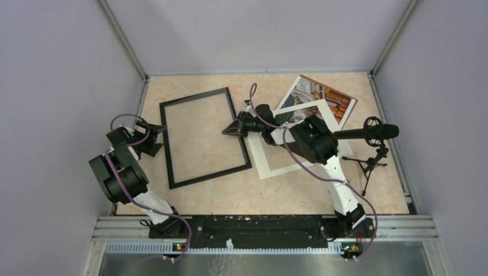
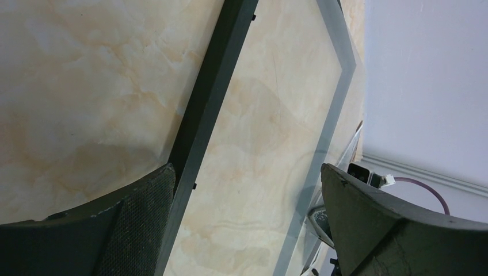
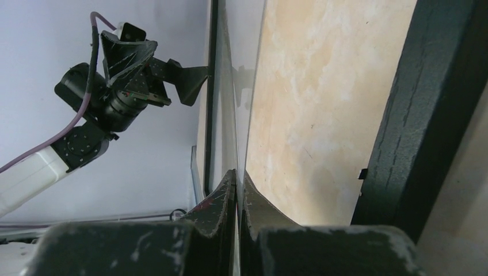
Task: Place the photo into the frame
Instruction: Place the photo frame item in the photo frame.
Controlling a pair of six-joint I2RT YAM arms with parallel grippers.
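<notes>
Right gripper (image 1: 231, 129) is pinched on a clear pane (image 3: 229, 103) at the right edge of the frame (image 1: 211, 176). We see the frame centre-left in top view, with left gripper (image 1: 159, 138) spread apart at its left edge.

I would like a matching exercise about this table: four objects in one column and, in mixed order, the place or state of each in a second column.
Objects
1. thin black rectangular picture frame
2. white cardboard mat
3. colourful printed photo
4. clear thin pane

Places or states
A. at the far right corner, partly covered by another item
B. pinched in the right tool
C. lying flat, left of the mat
D. right of the frame, covering part of the photo

Pairs: 1-C, 2-D, 3-A, 4-B
</notes>
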